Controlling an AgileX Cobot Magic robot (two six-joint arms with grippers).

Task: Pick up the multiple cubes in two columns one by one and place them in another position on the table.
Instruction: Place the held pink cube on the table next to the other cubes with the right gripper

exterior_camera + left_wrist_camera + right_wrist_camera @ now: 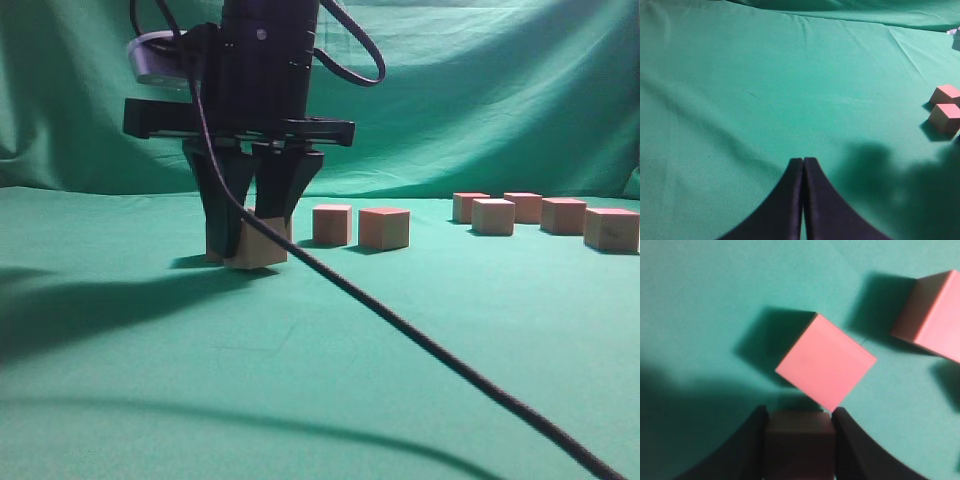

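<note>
Nearest to us in the exterior view a black cable (430, 345) runs slantwise across the green table (150, 400), wide dark shadows on the cloth at left. Behind it the right gripper (250, 235) points straight down at the cloth, black fingers clamped on a tan cube, the held cube (262, 243); we see its lower part below the fingertips, resting on or just above the cloth, can't tell which. In the right wrist view that held cube (799, 442) sits dark and shadowed between the two fingers (747, 450), squeezed on both sides. Just beyond it lies a second cube (826, 367), turned corner-on to the gripper, flat pink top, sharp edges, no marks, its near corner close to the held one; touching or not, we can't tell. A third cube (932, 315) is up at right, apart, cut by the frame edge.

Further back in the exterior view, two cubes (360, 226) stand near each other to the right of the gripper, reddish-tan, plain. Further right, a far group (545, 217) of five cubes in two short rows, pinkish tops, lighter tan fronts.

In the left wrist view the left gripper (803, 165) has its black fingers pressed together, nothing between, over bare cloth. Two pink cubes, the edge pair (946, 107), sit at the right edge, well apart from it.
</note>
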